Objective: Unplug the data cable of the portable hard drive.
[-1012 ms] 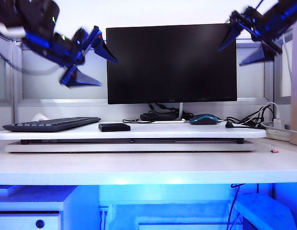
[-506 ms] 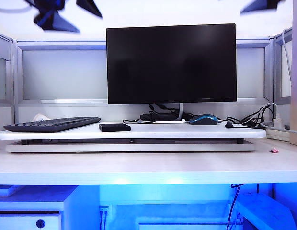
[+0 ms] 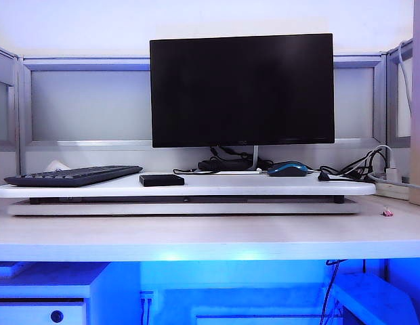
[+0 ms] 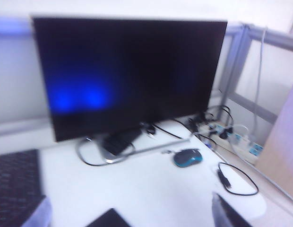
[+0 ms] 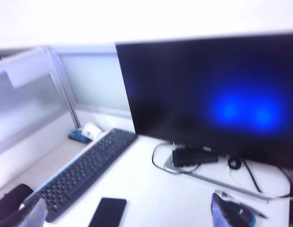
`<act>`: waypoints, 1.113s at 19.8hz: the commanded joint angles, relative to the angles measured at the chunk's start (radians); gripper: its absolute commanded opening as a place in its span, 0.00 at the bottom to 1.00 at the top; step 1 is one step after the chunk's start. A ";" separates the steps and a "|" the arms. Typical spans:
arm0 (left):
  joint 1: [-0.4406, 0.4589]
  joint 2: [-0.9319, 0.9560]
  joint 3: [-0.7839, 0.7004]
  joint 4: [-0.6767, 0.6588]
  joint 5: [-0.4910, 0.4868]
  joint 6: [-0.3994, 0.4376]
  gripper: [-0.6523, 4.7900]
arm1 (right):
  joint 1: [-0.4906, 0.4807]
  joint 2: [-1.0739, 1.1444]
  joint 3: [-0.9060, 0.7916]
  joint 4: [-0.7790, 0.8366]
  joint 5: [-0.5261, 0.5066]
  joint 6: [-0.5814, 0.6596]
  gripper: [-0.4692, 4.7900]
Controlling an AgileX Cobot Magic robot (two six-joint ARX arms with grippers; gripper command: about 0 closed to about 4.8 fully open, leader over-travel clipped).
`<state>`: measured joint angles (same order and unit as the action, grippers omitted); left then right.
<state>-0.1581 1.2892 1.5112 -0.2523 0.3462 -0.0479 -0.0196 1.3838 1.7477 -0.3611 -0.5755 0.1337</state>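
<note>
The portable hard drive (image 3: 162, 179) lies flat on the white riser (image 3: 196, 189) in front of the monitor's left end. The right wrist view shows part of the drive (image 5: 107, 212); only its corner (image 4: 108, 218) shows in the left wrist view. No cord shows at the drive. The data cable (image 4: 237, 183), a thin black loop with a chunky plug (image 4: 223, 177), lies apart near the riser's right end, and its plug (image 3: 323, 176) shows there in the exterior view too. My left gripper (image 4: 130, 209) and my right gripper (image 5: 129, 208) hang high above the desk, both open and empty. Neither appears in the exterior view.
A black monitor (image 3: 242, 88) stands behind, with cords round its stand (image 3: 230, 162). A black keyboard (image 3: 74, 176) lies on the riser's left and a black-and-blue mouse (image 3: 288, 168) on its right. A white power strip (image 3: 389, 183) with plugs sits at the far right.
Both arms have risen out of the top of the exterior view, with their grippers still open. Nothing on the desk has moved.
</note>
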 commanded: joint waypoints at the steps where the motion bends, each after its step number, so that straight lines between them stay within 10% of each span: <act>1: 0.000 -0.084 0.005 -0.094 -0.040 0.022 0.94 | 0.000 -0.058 0.003 -0.039 0.000 0.003 1.00; 12: -0.002 -0.408 -0.015 -0.431 -0.114 0.037 0.85 | -0.001 -0.343 -0.010 -0.269 0.051 -0.011 1.00; 22: -0.002 -0.995 -0.542 -0.517 -0.196 -0.045 0.74 | 0.000 -0.906 -0.615 -0.188 0.190 0.084 0.90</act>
<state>-0.1604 0.3145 0.9947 -0.7494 0.1528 -0.0708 -0.0200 0.4911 1.1614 -0.5289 -0.3916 0.2073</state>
